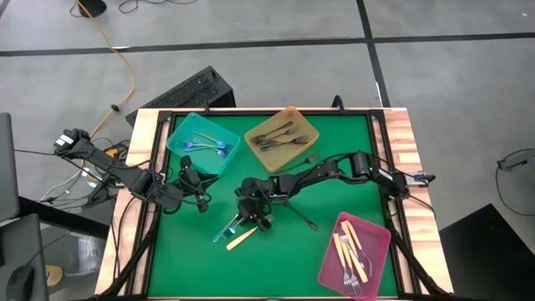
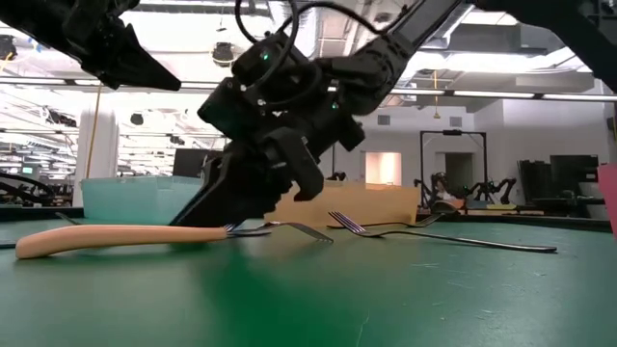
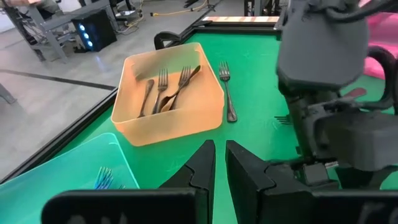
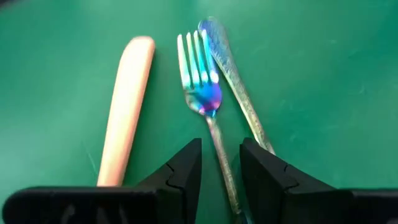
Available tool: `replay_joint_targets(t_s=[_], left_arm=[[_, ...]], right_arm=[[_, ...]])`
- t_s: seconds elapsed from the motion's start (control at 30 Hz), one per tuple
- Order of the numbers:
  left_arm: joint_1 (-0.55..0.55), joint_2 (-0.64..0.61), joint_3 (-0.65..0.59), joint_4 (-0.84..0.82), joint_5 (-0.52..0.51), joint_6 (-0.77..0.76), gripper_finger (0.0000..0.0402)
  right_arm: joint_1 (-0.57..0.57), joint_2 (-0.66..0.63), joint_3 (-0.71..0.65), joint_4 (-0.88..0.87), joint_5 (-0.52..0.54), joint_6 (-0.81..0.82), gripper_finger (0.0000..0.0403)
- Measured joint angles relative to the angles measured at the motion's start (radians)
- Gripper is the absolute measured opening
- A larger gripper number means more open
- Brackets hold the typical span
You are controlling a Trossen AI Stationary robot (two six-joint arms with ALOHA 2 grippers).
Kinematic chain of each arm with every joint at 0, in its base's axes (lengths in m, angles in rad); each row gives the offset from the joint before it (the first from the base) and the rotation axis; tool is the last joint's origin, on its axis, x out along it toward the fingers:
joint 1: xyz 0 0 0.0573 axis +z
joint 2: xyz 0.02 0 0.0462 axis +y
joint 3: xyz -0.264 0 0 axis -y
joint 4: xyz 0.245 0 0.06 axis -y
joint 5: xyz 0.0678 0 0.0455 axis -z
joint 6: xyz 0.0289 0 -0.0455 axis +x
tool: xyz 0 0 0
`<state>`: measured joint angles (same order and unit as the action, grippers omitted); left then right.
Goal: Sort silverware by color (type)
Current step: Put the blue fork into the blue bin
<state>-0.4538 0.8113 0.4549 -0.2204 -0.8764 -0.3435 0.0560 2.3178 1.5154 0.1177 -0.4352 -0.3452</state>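
Your right gripper (image 1: 238,222) is down at the green table (image 1: 334,167) mat near its middle, fingers part-way apart and straddling the handle of an iridescent blue-teal fork (image 4: 205,93). From the right wrist view you can see the handle running between the two dark fingers (image 4: 180,171), but whether the pads are actually pressing on it cannot be told. A second iridescent utensil handle (image 4: 233,81) lies just beside that fork, crossing close to it, and a cream-handled utensil (image 4: 124,106) lies alongside on the other side, apart from the fork. In the low view the cream handle (image 2: 106,239) rests flat on the mat under the gripper.

Your left gripper (image 1: 199,203) hovers to the left of the right one, near the teal tray, with its fingers (image 3: 202,171) drawn almost together and nothing between them.

Look at the trays: the translucent teal plastic tray (image 1: 177,140) at the far left holds a few iridescent blue pieces (image 1: 209,145); the amber plastic tray (image 1: 308,121) at the far centre holds dark grey metal forks (image 1: 282,136); the pink plastic tray (image 1: 378,238) at the near right holds cream-and-gold-handled pieces (image 1: 351,251).

Loose on the mat you also have a dark grey metal fork (image 3: 227,93) lying just beside the amber tray, and another dark grey fork (image 1: 303,219) to the right of the working gripper, between it and the pink tray.
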Motion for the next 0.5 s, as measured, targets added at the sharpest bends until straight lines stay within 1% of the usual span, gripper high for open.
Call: replay_joint_targets(t_s=[0.13, 0.2, 0.27, 0.37, 0.5], left_arm=[[0.0, 0.0, 0.0, -0.002, -0.001, 0.0, 0.0025], [0.0, 0.0, 0.0, -0.003, -0.002, 0.0, 0.0025], [0.0, 0.0, 0.0, -0.007, -0.002, 0.0, 0.0025], [0.0, 0.0, 0.0, -0.007, -0.002, 0.0, 0.0025], [0.0, 0.0, 0.0, -0.007, -0.002, 0.0, 0.0025]], right_arm=[[-0.022, 0.035, 0.002, 0.053, -0.093, 0.083, 0.0131], [-0.033, 0.042, 0.002, 0.061, -0.114, 0.113, 0.013], [-0.038, 0.043, 0.002, 0.05, -0.114, 0.125, 0.0127], [-0.036, 0.043, 0.002, 0.034, -0.081, 0.115, 0.0116], [-0.036, 0.043, 0.002, 0.029, -0.071, 0.112, 0.0091]])
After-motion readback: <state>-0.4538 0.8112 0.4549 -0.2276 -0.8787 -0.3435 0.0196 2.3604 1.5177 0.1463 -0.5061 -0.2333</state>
